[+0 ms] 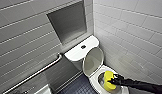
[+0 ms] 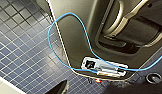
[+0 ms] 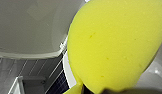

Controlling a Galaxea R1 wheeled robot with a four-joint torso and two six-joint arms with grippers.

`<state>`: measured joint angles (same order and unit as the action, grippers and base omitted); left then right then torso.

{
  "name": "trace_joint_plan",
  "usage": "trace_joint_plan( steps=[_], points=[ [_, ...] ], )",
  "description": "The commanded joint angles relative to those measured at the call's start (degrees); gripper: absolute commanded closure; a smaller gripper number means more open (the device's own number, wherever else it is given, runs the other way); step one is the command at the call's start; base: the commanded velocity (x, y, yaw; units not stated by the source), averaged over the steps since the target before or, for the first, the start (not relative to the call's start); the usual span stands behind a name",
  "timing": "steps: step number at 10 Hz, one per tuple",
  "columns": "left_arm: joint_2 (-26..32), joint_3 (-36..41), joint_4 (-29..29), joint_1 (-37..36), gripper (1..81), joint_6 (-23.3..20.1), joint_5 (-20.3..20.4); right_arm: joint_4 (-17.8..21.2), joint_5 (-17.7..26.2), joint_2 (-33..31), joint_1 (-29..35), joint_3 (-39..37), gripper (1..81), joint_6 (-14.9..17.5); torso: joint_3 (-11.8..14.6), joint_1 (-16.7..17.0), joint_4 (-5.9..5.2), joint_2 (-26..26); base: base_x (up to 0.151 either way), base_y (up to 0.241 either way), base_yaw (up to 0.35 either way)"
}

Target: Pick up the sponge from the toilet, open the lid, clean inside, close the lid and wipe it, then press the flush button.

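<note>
The white toilet [image 1: 80, 51] stands against the tiled wall, its flush button [image 1: 83, 46] on the tank top. The oval lid [image 1: 93, 61] is raised and leans back toward the tank. My right gripper [image 1: 114, 80] comes in from the right and is shut on the yellow sponge [image 1: 108, 80], which hangs over the open bowl [image 1: 96, 76] at rim height. In the right wrist view the sponge [image 3: 112, 45] looms large, with the lid's underside [image 3: 29, 25] behind it. My left gripper is open, and the left wrist view looks down on the floor tiles [image 2: 19, 50].
A metal grab bar [image 1: 39, 70] runs along the left wall, below a flat metal panel. Dark blue small-tiled floor [image 1: 77, 87] lies left of the bowl. A white tiled wall closes in on the right. A blue cable [image 2: 72, 17] loops over my own body.
</note>
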<state>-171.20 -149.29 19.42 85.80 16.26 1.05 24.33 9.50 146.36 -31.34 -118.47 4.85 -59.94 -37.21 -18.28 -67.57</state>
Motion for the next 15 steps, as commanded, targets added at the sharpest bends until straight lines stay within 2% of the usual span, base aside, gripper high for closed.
trace_joint_plan(
  steps=[1, 4, 5, 6, 8, 9, 12, 15],
  points=[
    [1.04, -0.13, -0.52, 1.61, 1.0, -0.27, -4.56, 0.45, 5.36, 0.01, 9.40, 0.27, 81.1, 0.16, 0.00, -3.65, 0.00, -5.66, 0.000, 0.000, 0.000],
    [0.95, -0.13, -0.52, 1.61, 1.0, -0.27, -4.56, 0.36, 6.24, 0.10, 11.33, 0.35, 81.1, 0.16, 0.00, -6.64, 0.00, -10.43, 0.000, 0.000, 0.000],
    [0.95, -0.13, -0.61, 1.61, 1.0, -0.27, -4.65, 0.36, 6.24, 0.19, 11.60, 0.44, 81.1, 0.16, -1.92, -7.91, 0.00, -12.48, 0.000, 0.000, 0.000],
    [0.95, -0.13, -0.52, 1.61, 1.0, -0.27, -4.65, 0.36, 6.24, 0.27, 11.86, 0.44, 81.1, 0.16, -4.50, -5.51, 0.00, -8.89, 0.000, 0.000, 0.000],
    [0.95, -0.13, -0.52, 1.61, 1.0, -0.27, -4.65, 0.36, 6.24, 0.36, 12.57, 0.44, 81.1, 0.16, -6.27, -6.60, 0.00, -10.84, 0.000, 0.000, 0.000],
    [0.95, -0.13, -0.52, 1.61, 1.0, -0.27, -4.57, 0.28, 6.24, 0.36, 13.10, 0.44, 81.1, 0.16, -4.41, -6.91, 0.00, -11.38, 0.000, 0.000, 0.000],
    [0.95, -0.13, -0.61, 1.61, 1.0, -0.27, -4.65, -0.07, 6.32, 0.80, 15.03, 0.27, 81.1, 0.16, -5.68, -7.10, 0.00, -11.56, 0.000, 0.000, 0.000],
    [0.86, -0.13, -0.61, 1.61, 1.0, -0.18, -4.65, -0.60, 6.32, 2.47, 15.03, -1.05, 81.1, 0.25, -5.66, -7.13, 0.00, -11.59, 0.000, 0.000, 0.000]
  ],
)
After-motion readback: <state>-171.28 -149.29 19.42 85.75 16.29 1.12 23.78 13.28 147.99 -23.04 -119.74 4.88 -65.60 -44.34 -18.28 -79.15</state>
